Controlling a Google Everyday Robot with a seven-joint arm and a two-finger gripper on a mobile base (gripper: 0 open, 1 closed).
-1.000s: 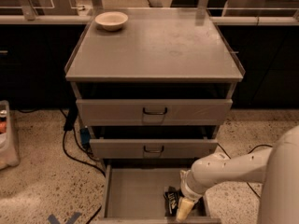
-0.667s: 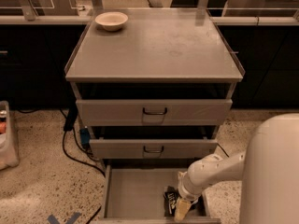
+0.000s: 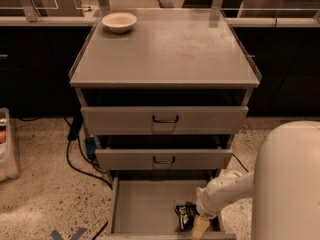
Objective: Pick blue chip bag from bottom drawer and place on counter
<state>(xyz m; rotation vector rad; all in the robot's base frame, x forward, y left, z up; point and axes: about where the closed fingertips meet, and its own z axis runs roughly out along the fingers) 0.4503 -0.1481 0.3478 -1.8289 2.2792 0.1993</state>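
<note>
The bottom drawer [image 3: 142, 204] is pulled open at the foot of the grey cabinet. The blue chip bag [image 3: 185, 215], dark with white markings, lies crumpled on the drawer floor near its front right corner. My gripper [image 3: 200, 226] reaches down into the drawer from the right on a white arm [image 3: 225, 191]. It is right beside the bag and seems to touch its right edge. The counter [image 3: 170, 49] is the wide grey top of the cabinet.
A cream bowl [image 3: 119, 21] stands at the counter's back left corner. The two upper drawers [image 3: 165, 119] are slightly pulled out. Black cables [image 3: 80, 159] run over the speckled floor on the left. My white body [image 3: 287, 184] fills the lower right.
My white body has come to fill more of the lower right of the view. The gripper stays in the drawer by the bag, which has turned and shifted slightly.
</note>
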